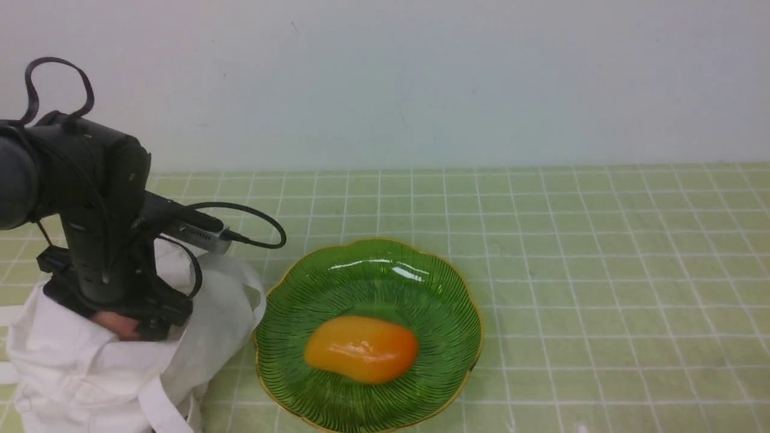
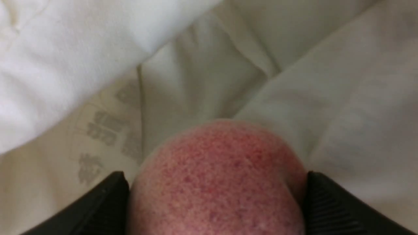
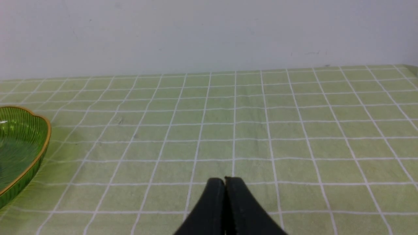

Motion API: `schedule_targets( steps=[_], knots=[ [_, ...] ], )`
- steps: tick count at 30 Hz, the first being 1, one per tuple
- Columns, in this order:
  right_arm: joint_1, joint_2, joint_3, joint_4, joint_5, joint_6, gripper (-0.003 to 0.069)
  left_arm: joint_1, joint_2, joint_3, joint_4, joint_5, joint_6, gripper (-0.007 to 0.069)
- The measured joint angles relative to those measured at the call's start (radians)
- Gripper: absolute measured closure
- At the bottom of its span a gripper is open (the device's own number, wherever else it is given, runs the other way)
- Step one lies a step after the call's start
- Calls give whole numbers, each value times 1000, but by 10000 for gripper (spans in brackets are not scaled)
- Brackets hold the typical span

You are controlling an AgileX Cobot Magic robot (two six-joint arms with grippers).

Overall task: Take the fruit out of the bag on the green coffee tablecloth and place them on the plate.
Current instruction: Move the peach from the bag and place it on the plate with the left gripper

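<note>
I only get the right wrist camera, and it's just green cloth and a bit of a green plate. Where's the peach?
Observer: The peach sits in the mouth of the white cloth bag, with the left gripper open around it.
Operator: Is there anything on the plate?
Observer: Yes, an orange-yellow mango lies on the plate, toward the near side.
Operator: So where's the bag?
Observer: It stands on the tablecloth right beside the plate, on the robot's left.
</note>
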Motion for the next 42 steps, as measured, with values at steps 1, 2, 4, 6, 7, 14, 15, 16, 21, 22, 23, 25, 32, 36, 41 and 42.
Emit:
schedule_targets(
  steps=[1,2,4,6,7,14,15,16,21,22,23,25,32,36,41,42],
  knots=[
    [0,0,0,0,0,0,673,0,-19,0,-8,3,8,3],
    [0,0,0,0,0,0,673,0,-36,0,-13,7,12,3],
    [0,0,0,0,0,0,673,0,-89,1,-16,25,15,3],
    [0,0,0,0,0,0,673,0,-129,1,-17,44,16,3],
    [0,0,0,0,0,0,673,0,-139,1,-17,46,16,3],
    [0,0,0,0,0,0,673,0,-303,5,-17,121,20,3],
    [0,0,0,0,0,0,673,0,-317,6,-17,122,20,3],
    [0,0,0,0,0,0,673,0,-355,6,-17,124,21,3],
    [0,0,0,0,0,0,673,0,-474,8,-18,131,8,3],
    [0,0,0,0,0,0,673,0,-479,8,-18,132,7,3],
    [0,0,0,0,0,0,673,0,-528,8,-18,142,3,3],
    [0,0,0,0,0,0,673,0,-563,8,-18,143,3,3],
    [0,0,0,0,0,0,673,0,-590,8,-75,101,3,3],
    [0,0,0,0,0,0,673,0,-577,9,-166,60,4,3],
    [0,0,0,0,0,0,673,0,-575,9,-277,32,4,3],
    [0,0,0,0,0,0,673,0,-575,9,-328,30,4,3]
  ],
)
